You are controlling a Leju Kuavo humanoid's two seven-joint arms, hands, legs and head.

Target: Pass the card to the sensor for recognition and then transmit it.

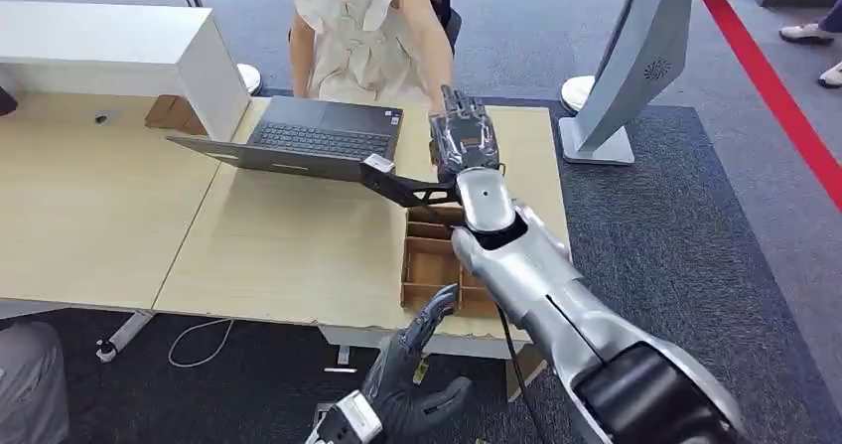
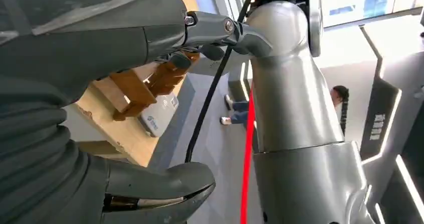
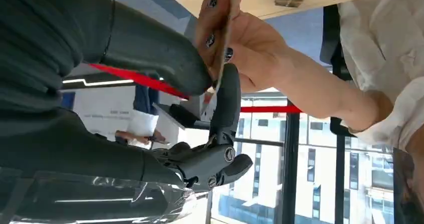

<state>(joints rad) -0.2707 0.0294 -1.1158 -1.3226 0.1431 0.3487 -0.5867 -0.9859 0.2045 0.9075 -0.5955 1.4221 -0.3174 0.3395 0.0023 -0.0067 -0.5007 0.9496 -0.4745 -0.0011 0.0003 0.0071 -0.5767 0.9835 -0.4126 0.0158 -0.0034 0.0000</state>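
On the left, low by the counter (image 1: 278,265) edge, the left hand (image 1: 412,379) is seen with its fingers spread wide — nothing is held in it. Further back a laptop (image 1: 308,141) sits open on the counter, and a brown cardboard tray (image 1: 429,265) is seen just under the right arm. To the right of the laptop, the right hand (image 1: 462,141) is stretched out to a person (image 1: 357,27) sitting behind the counter. In the right wrist view the card (image 3: 223,31) is pinched at its lower edge between the thumb and a dark finger of the right hand, while the person's hand (image 3: 235,28) is wrapped around its upper part. The card looks thin, light, stiff and smooth — it is best held flat on both faces near one edge, as it could slip.
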